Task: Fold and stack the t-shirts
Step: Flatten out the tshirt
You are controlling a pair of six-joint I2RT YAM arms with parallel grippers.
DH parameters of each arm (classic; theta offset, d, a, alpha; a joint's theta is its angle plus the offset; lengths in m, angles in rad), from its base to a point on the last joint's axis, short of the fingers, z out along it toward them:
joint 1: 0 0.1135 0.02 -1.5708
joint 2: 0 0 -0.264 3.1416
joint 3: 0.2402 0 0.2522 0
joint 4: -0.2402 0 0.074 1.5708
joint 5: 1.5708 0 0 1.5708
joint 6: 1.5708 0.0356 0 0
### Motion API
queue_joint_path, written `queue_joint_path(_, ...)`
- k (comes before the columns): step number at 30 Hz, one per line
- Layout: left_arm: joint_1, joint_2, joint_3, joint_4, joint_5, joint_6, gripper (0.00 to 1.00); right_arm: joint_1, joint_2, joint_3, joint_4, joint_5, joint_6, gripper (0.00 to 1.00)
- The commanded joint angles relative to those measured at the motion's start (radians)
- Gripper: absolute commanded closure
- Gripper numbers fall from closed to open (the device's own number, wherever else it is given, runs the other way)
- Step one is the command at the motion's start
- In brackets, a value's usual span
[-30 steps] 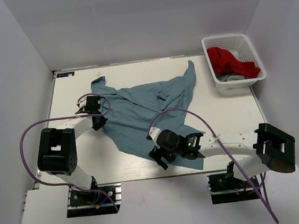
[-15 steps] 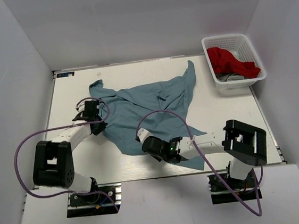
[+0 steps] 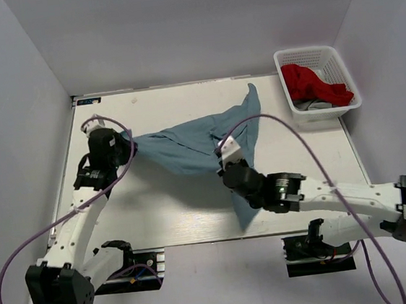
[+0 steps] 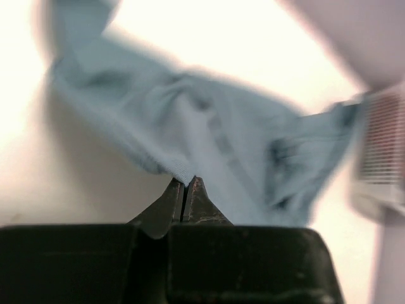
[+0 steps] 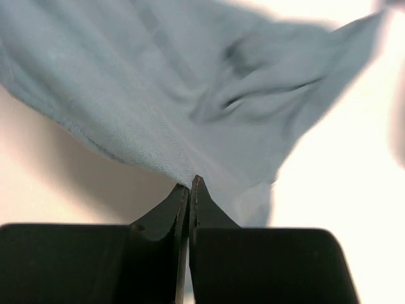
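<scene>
Top external view shows the dusty grey-blue cotton t-shirt pulled taut, well left of the white plastic lattice basket, with the left gripper and right gripper each clamped on a thin edge. If the arms pull further apart, either pinch could slip and drop the cloth in a heap. A second ago the shirt lay spread flat and the right jaws stood open.

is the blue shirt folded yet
Not folded: the shirt is bunched and stretched between the left gripper and right gripper, each shut on an edge.
</scene>
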Motion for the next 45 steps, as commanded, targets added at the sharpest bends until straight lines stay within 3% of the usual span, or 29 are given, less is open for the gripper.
queue_joint_path(1, 0.001, -0.074, 0.141, 0.036, 0.05, -0.004, 1.0, -0.001, -0.113, 0.098, -0.075, 0.225, 0.004, 1.0)
queue_joint_path(4, 0.001, -0.083, 0.241, 0.07, 0.076, 0.007, 1.0, -0.004, -0.216, 0.133, -0.046, 0.245, -0.062, 1.0)
queue_joint_path(8, 0.001, -0.044, 0.376, 0.096, 0.152, 0.016, 1.0, 0.003, -0.226, 0.34, -0.075, 0.229, -0.157, 1.0)
queue_joint_path(12, 0.001, -0.034, 0.47, 0.106, 0.153, 0.048, 1.0, 0.002, -0.246, 0.355, 0.17, 0.201, -0.394, 1.0)
queue_joint_path(18, 0.001, -0.043, 0.66, 0.096, 0.234, 0.147, 1.0, 0.002, -0.226, 0.567, 0.17, 0.085, -0.508, 1.0)
queue_joint_path(21, 0.001, -0.043, 0.768, 0.057, 0.245, 0.168, 1.0, 0.003, -0.244, 0.648, 0.152, -0.062, -0.544, 1.0)
queue_joint_path(26, 0.001, -0.054, 0.914, 0.012, 0.231, 0.177, 1.0, 0.002, -0.215, 0.89, 0.008, -0.364, -0.531, 1.0)
queue_joint_path(30, 0.01, -0.074, 1.009, -0.034, 0.251, 0.157, 1.0, -0.001, -0.183, 1.071, -0.13, -0.519, -0.509, 1.0)
queue_joint_path(36, 0.019, -0.125, 1.122, -0.108, 0.217, 0.148, 1.0, -0.003, -0.219, 1.138, -0.164, -0.748, -0.458, 1.0)
queue_joint_path(45, 0.028, -0.165, 1.231, -0.16, 0.268, 0.128, 1.0, -0.004, -0.246, 1.121, -0.14, -0.768, -0.409, 1.0)
